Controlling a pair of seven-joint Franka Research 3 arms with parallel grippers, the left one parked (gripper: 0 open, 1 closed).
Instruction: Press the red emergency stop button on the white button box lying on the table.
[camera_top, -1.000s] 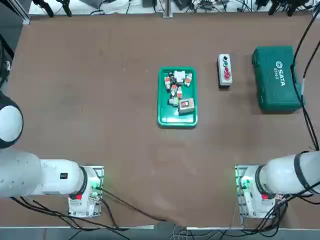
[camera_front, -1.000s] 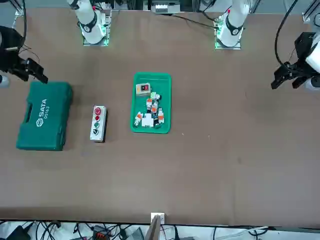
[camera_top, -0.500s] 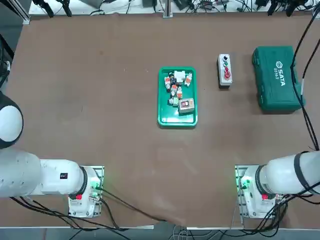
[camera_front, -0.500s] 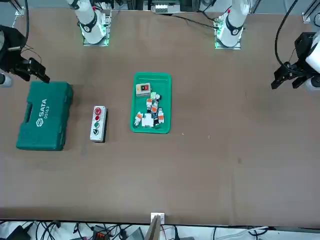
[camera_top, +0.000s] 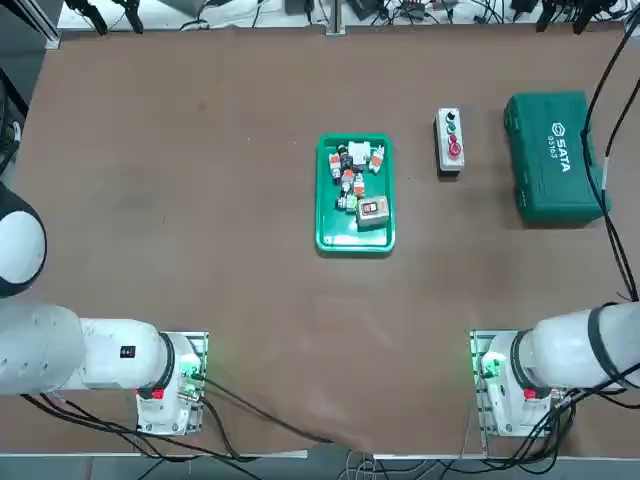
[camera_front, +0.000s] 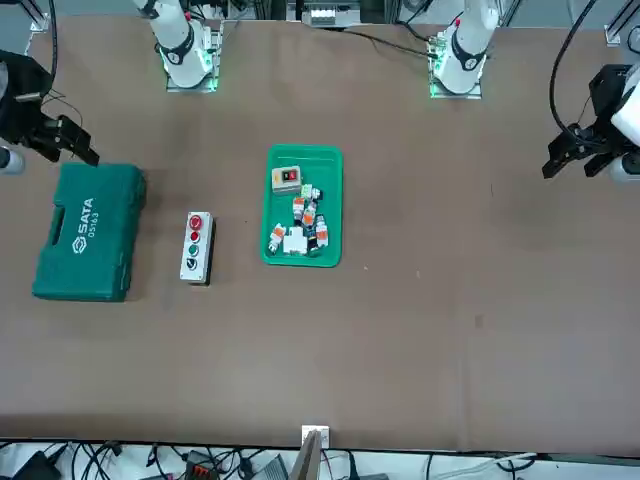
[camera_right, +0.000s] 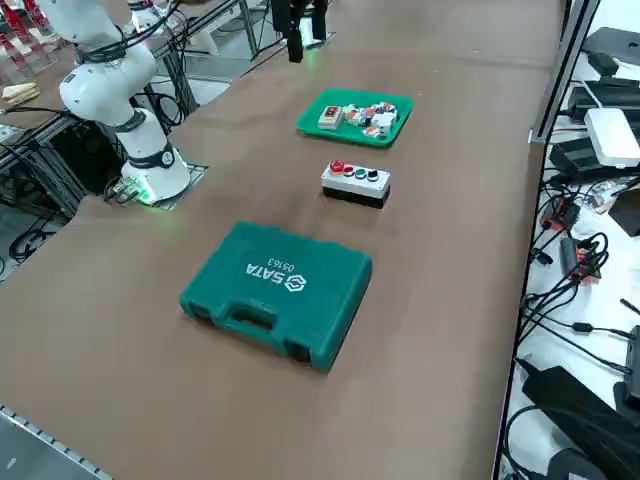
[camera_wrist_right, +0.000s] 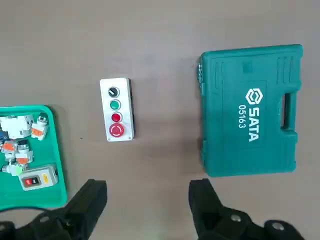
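Observation:
The white button box (camera_top: 450, 142) (camera_front: 197, 246) (camera_right: 355, 182) (camera_wrist_right: 116, 109) lies flat on the brown table (camera_top: 200, 200), between a green tray and a green case. The red emergency stop button (camera_top: 454, 150) (camera_front: 195, 223) (camera_right: 337, 167) (camera_wrist_right: 116, 130) is the largest button, at the end of the row nearest the robot. My right gripper (camera_wrist_right: 148, 200) (camera_front: 78, 148) hangs high above the table, on the robot's side of the box and case. Its fingers (camera_wrist_right: 92, 200) stand open with nothing between them, well apart from the box.
A green SATA case (camera_top: 555, 155) (camera_front: 88, 232) (camera_right: 277, 290) (camera_wrist_right: 250, 110) lies closed right of the box. A green tray (camera_top: 355, 245) (camera_front: 303, 152) (camera_wrist_right: 56, 150) of small parts, with a grey block bearing a red face, sits left of it.
In the front view my right gripper has hardly moved. The box, tray and case have not moved.

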